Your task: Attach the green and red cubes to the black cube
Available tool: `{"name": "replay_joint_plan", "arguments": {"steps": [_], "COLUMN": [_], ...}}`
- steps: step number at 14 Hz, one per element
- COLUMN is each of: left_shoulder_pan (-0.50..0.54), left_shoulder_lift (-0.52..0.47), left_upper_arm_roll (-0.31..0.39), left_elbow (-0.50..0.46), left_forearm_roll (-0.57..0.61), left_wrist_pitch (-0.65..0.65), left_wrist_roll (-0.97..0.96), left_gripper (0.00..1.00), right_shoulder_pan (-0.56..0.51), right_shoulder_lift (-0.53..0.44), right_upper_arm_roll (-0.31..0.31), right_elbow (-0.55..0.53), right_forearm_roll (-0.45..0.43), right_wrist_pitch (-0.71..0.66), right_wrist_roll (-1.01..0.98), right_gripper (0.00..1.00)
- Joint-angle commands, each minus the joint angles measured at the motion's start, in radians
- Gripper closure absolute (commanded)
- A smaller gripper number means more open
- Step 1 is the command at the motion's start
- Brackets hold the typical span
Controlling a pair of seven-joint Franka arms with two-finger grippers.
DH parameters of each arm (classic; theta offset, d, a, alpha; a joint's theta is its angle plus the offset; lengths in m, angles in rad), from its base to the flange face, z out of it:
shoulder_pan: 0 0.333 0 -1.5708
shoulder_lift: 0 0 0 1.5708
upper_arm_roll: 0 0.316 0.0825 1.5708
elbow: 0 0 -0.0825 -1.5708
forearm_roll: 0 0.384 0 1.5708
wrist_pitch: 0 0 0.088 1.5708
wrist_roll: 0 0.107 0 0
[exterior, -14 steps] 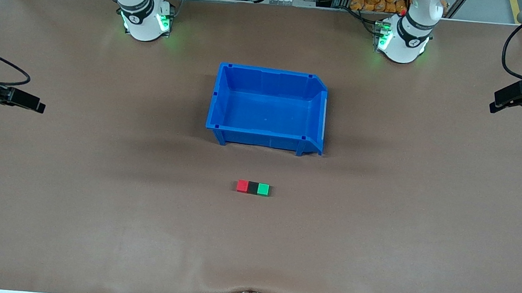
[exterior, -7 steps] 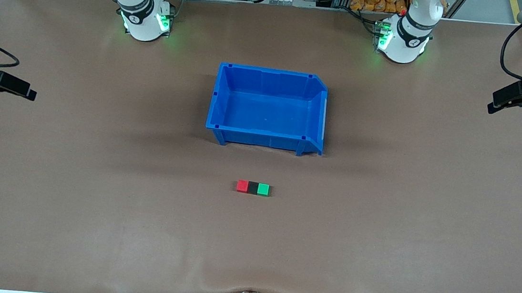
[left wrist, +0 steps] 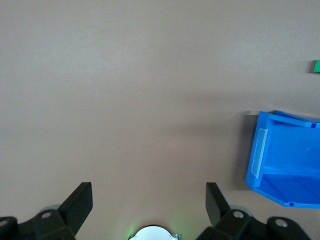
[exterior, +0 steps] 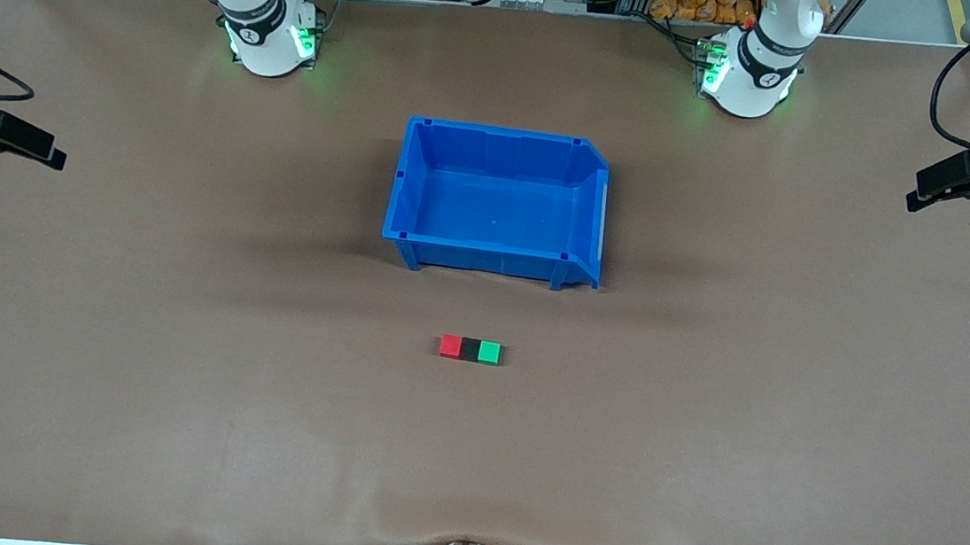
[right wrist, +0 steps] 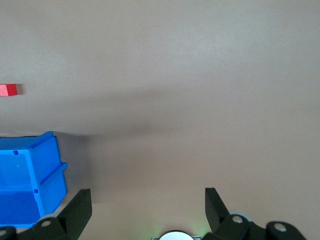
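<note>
On the bench, nearest the front camera, red cube, black cube and green cube lie touching in one row: small, plain, probably light and rigid, best pinched across opposite flat faces. Farther off stands the blue bin. At the bench's two ends hang the left gripper and right gripper, fingers spread and empty.

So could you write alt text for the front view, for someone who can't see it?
A red cube, black cube and green cube sit joined in a row on a brown table, nearer the camera than an empty blue bin. Both robot hands, left and right, hang open at the table's ends.
</note>
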Motion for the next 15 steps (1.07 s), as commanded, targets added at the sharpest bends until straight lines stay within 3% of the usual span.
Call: {"name": "replay_joint_plan", "arguments": {"steps": [1, 4, 15], "left_shoulder_pan": [0.012, 0.011, 0.009], "left_shoulder_lift": [-0.009, -0.007, -0.004], "left_upper_arm_roll": [-0.005, -0.005, -0.005], "left_elbow": [0.002, -0.001, -0.001], "left_forearm_roll": [-0.017, -0.017, -0.016], "left_wrist_pitch": [0.002, 0.002, 0.003], "left_wrist_roll": [0.010, 0.010, 0.010], "left_gripper": [0.00, 0.00, 0.00], "right_shoulder_pan": [-0.015, -0.012, -0.013], "right_shoulder_lift": [-0.130, -0.184, -0.201], "right_upper_arm_roll": [0.019, 0.024, 0.024], "right_elbow": [-0.177, -0.259, -0.253], "right_forearm_roll": [-0.032, -0.032, -0.034], "right_wrist_pitch": [0.084, 0.112, 0.066], "right_wrist_roll": [-0.015, -0.014, -0.015], "right_gripper": [0.00, 0.00, 0.00]}}
